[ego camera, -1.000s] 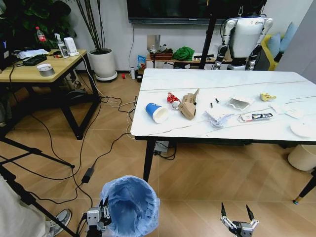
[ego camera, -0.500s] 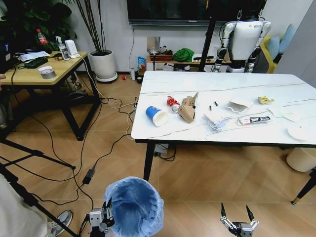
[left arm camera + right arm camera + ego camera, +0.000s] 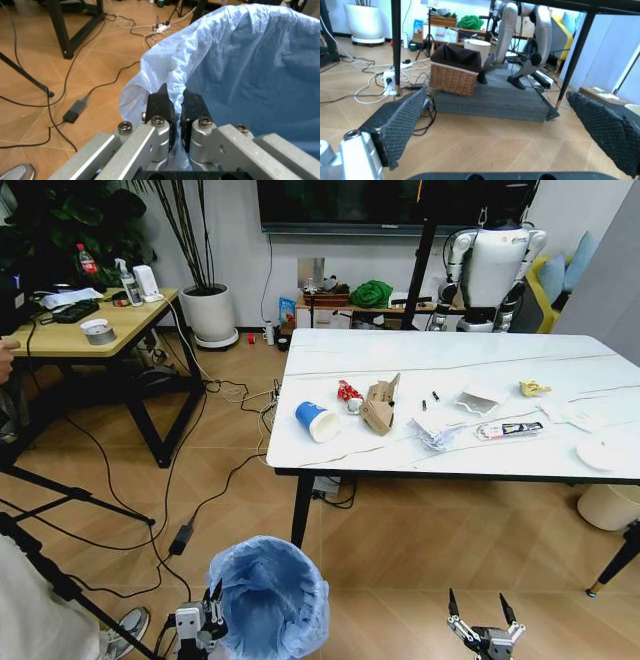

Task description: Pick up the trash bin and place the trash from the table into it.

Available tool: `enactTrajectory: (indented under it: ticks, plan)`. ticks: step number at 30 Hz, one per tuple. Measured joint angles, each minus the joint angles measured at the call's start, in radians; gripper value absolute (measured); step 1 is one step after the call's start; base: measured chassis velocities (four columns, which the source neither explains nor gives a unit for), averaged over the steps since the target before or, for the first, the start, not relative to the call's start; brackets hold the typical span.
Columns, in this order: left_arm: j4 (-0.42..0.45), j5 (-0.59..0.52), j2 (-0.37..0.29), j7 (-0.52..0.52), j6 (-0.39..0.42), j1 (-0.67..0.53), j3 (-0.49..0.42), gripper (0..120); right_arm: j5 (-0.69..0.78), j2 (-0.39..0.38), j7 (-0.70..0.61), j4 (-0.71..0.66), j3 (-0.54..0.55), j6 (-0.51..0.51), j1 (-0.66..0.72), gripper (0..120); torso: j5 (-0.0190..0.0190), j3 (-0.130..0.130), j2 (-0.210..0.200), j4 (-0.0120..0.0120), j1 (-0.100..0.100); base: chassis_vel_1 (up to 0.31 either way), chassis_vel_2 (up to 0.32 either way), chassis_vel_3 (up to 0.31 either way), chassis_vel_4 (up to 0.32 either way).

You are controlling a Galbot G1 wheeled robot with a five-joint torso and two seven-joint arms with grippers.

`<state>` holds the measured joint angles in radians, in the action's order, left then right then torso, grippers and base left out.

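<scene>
The trash bin (image 3: 266,596), lined with a crinkled light-blue bag, hangs at the head view's lower edge, short of the table's near left corner. My left gripper (image 3: 212,612) is shut on its rim; the left wrist view has the gripper (image 3: 175,110) pinching the bag edge (image 3: 235,56). My right gripper (image 3: 480,622) is open and low over the floor, its pads (image 3: 400,120) spread wide. On the white marble table (image 3: 450,350) lies the trash: a blue-and-white cup (image 3: 318,421), brown carton (image 3: 379,404), red wrapper (image 3: 348,390), crumpled papers (image 3: 435,430), yellow scrap (image 3: 533,388), white disc (image 3: 600,453).
A light-wood desk (image 3: 60,335) and a white plant pot (image 3: 208,310) stand at the left. Cables (image 3: 180,480) and tripod legs (image 3: 60,500) cross the floor there. Another robot (image 3: 490,265) stands behind the table. A cream bin (image 3: 610,505) sits under its right end.
The whole head view has shifted a little, so the table sits slightly lower and farther in frame. The left gripper still holds the bin's rim; the right gripper is unchanged.
</scene>
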<state>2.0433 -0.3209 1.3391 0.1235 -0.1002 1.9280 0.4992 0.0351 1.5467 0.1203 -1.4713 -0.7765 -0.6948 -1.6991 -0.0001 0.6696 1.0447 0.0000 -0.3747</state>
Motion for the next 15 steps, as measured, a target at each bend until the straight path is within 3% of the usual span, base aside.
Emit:
enactTrajectory:
  ticks: [15]
  plan:
    - [0.025,-0.060,-0.003,0.008,0.013,0.011,0.025,0,0.003,-0.005,-0.001,-0.009,0.000,0.001,-0.001,100,0.0000,0.043,0.076,0.0000,-0.033,0.000,0.000,0.000,0.000]
